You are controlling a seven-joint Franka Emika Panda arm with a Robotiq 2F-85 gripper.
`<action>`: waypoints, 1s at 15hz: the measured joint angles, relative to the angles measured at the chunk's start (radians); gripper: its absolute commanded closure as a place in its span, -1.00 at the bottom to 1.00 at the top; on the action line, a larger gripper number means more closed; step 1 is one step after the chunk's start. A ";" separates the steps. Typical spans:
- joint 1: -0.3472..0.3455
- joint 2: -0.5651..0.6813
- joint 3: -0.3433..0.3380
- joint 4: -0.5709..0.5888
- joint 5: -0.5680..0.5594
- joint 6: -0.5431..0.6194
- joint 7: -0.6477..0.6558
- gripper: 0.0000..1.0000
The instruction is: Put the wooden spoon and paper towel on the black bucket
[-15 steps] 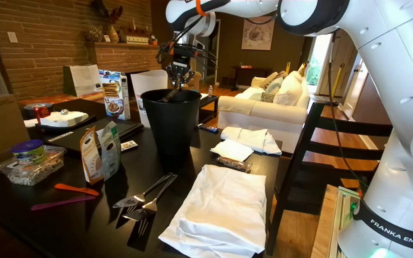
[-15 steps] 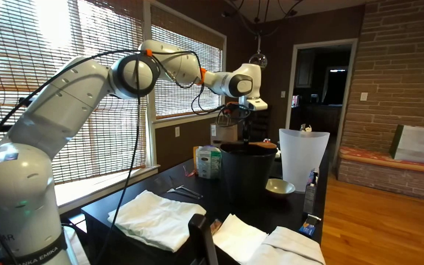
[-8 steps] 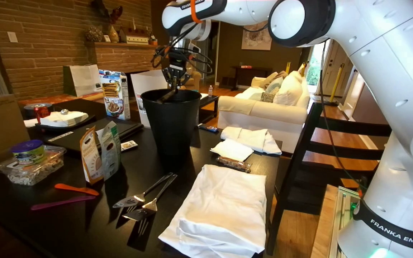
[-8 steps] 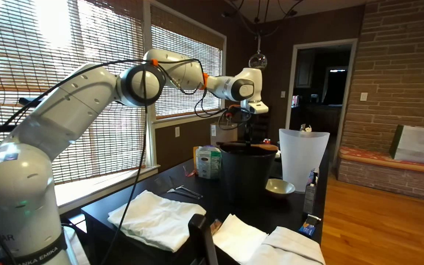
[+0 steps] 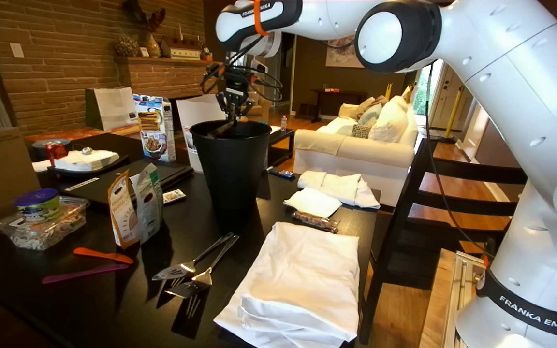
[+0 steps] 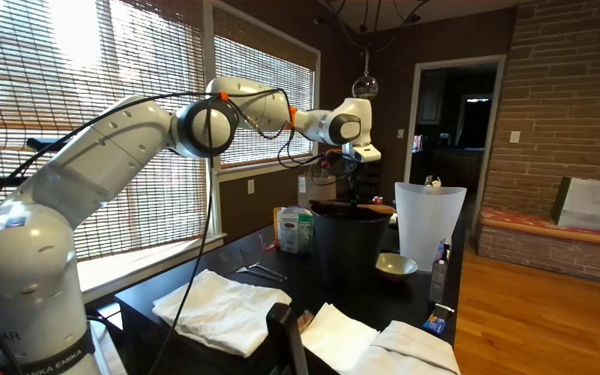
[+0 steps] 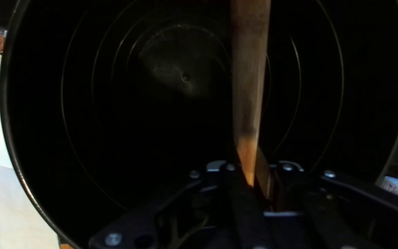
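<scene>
Arm (image 6: 261, 104): lower and stretched farther out than in the earlier frames; the gripper (image 5: 232, 118) has stayed at about the same height, at the mouth of the black bucket (image 5: 230, 169)
Wooden spoon (image 7: 249, 76): the gripper is clamped on it; in the wrist view it runs from the grip out past the top edge, over the bucket's inside; in an exterior view it spans the mouth at about rim level; whether it touches the rim I cannot tell
Spoon wood: dull brown, dark-smudged near the grip, more orange where held
Bucket plastic: plain, round, tapering to its base; ringed inside, with a small nub at the bottom
Paper towel (image 5: 313, 202): on the table (image 5: 109, 309), well apart from the gripper; thin, white
Large cloth (image 5: 302, 261): white, thickly folded, creased
Metal utensils (image 5: 203, 278): shiny; one blade slotted
</scene>
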 measured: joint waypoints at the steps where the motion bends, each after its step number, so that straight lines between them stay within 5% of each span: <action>1: 0.000 0.004 0.000 0.006 0.000 0.000 0.002 0.84; 3: 0.000 0.010 0.000 0.016 0.000 0.000 0.005 0.84; 4: 0.000 0.012 0.000 0.019 0.000 0.000 0.006 0.15; 6: 0.000 0.014 0.000 0.022 0.000 -0.001 0.006 0.02; 13: -0.002 0.019 0.000 0.033 0.000 -0.001 0.002 -0.98; 15: -0.006 0.017 0.000 0.043 0.000 0.000 -0.007 -1.00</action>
